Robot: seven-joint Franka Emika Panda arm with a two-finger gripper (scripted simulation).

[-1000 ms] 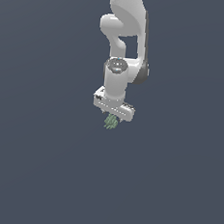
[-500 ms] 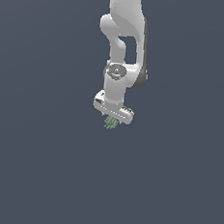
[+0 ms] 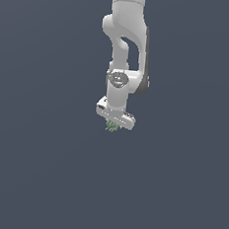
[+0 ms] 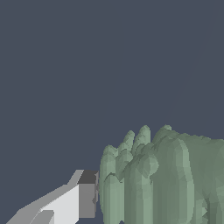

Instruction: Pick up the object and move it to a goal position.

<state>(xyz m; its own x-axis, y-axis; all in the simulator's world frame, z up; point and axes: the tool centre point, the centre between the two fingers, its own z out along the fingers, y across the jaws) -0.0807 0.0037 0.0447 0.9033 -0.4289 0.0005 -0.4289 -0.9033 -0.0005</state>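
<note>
The object (image 3: pixel 112 126) is a tiny green lump with pale streaks, sitting right under the white gripper (image 3: pixel 113 125) in the exterior view. In the wrist view the object (image 4: pixel 166 179) fills the space beside one finger (image 4: pixel 83 197), whose dark pad touches its ribbed green side. The other finger is out of that picture. The gripper is shut on the object, which lies on the ground under the white arm (image 3: pixel 125 48).
Only a flat dark grey-blue ground (image 3: pixel 42 169) shows all around. No other objects, walls or edges are in view.
The gripper has come down a little over the green object in the exterior view. The arm's lower joints have moved down with it.
</note>
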